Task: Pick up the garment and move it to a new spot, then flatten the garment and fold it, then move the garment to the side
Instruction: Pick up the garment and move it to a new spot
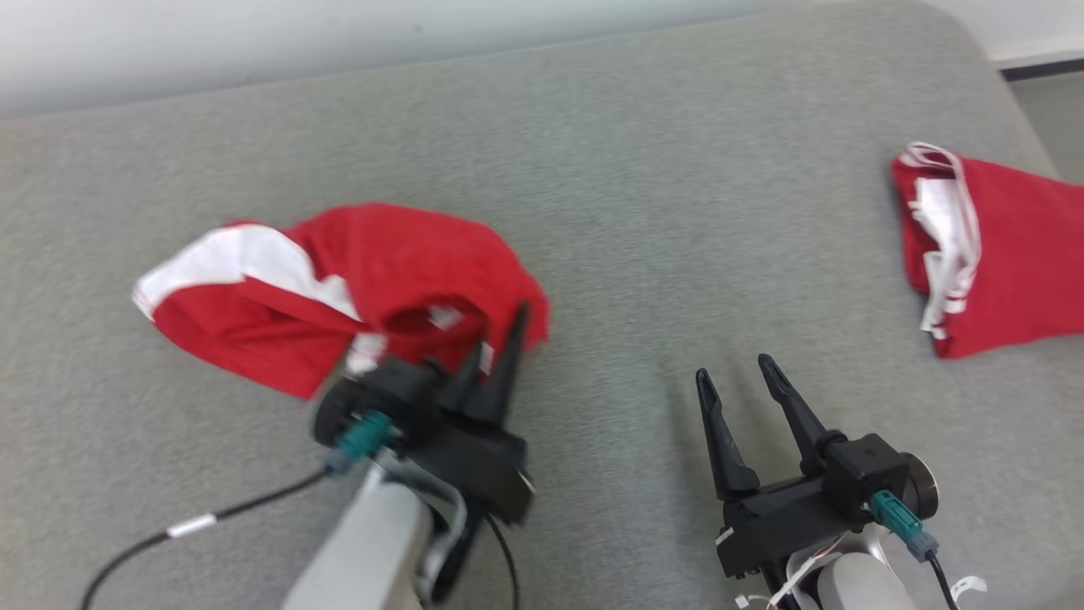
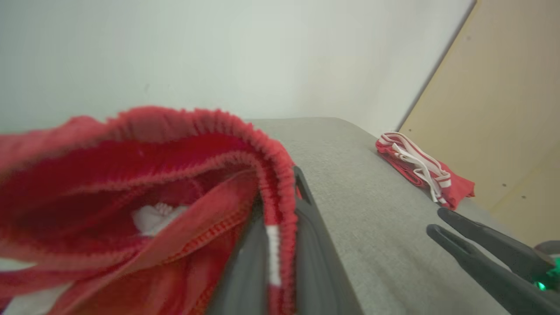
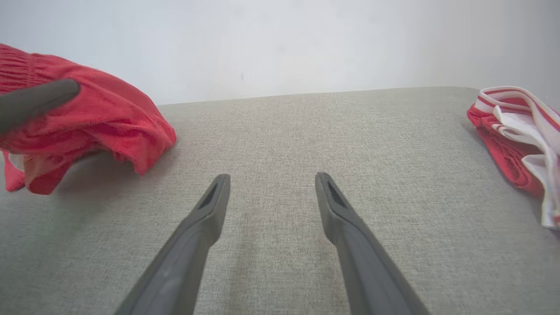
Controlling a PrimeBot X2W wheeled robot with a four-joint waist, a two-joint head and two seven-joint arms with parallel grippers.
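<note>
Garment (image 1: 381,254) bunched in the left fingers (image 1: 506,373), clamped on its waistband; right fingers (image 1: 718,432) spread wide, empty, pointing forward.

Head view: set high, looking forward and steeply down on the grey counter (image 1: 593,169). Both arms enter from its bottom edge, left pincer (image 1: 500,335) lower left, right pincer (image 1: 735,368) lower right. Left wrist view: low and very close, sighting along its own fingers, with the red garment (image 1: 381,254) looming large at near left and the pale wall (image 2: 218,52) behind. Right wrist view: low over the counter, almost level, facing the wall. Shared ground: all three take in the second red-and-white garment (image 1: 999,254) at the counter's right end. The left wrist view catches the right pincer at lower right. The right wrist view catches a left finger at its left edge.
</note>
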